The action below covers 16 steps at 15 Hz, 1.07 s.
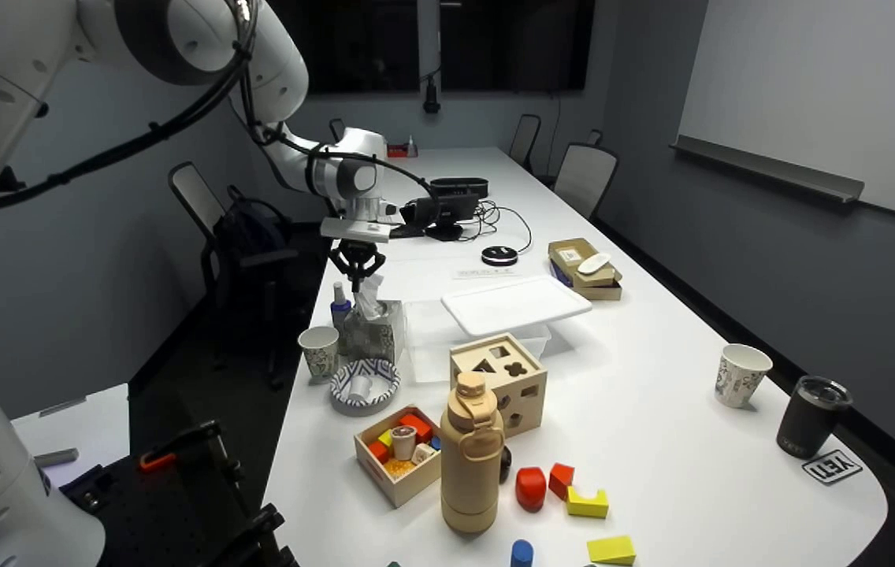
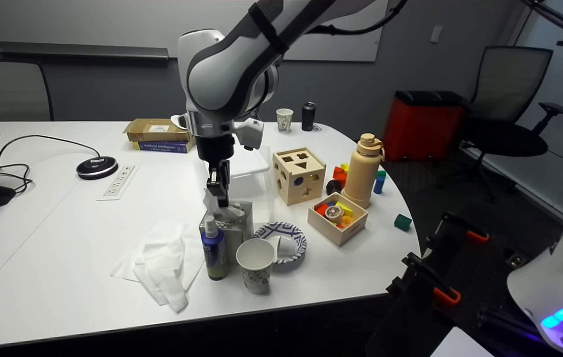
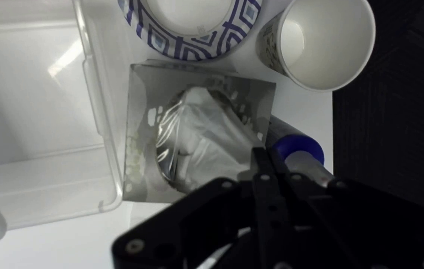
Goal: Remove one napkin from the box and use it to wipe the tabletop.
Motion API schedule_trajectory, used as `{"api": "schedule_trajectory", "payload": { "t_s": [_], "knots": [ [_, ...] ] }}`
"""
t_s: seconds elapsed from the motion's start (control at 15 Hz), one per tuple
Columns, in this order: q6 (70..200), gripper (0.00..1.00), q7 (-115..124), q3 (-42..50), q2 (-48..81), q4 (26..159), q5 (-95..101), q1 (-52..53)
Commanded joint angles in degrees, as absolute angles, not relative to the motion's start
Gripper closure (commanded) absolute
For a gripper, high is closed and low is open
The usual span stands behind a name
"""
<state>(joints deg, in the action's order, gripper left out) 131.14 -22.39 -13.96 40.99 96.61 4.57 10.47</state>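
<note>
Your hand (image 3: pixel 267 151) is closed, fingertips together above the patterned tissue box (image 2: pixel 237 234); you cannot tell whether the tissue (image 3: pixel 212 138) is caught between them; this tissue rises from the box's oval opening, and in the wrist view its long axis runs diagonally, pointing down and right to your fingertips; in an exterior view its upper tuft (image 1: pixel 369 299) stands nearly upright; the box sits on the surface (image 2: pixel 63 238), just beside your spray bottle (image 2: pixel 214 252); a crumpled heap of white tissue (image 2: pixel 162 263) lies near that bottle.
</note>
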Motion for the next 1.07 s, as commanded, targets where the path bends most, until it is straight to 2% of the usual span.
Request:
{"api": "schedule_trajectory", "payload": {
  "t_s": [0.0,1.0],
  "knots": [
    [128.03,1.0,-22.54,-13.93,36.8,97.28,5.8,10.96],
    [123.95,1.0,-26.5,-16.5,21.5,102.92,1.72,9.22]
  ]
}}
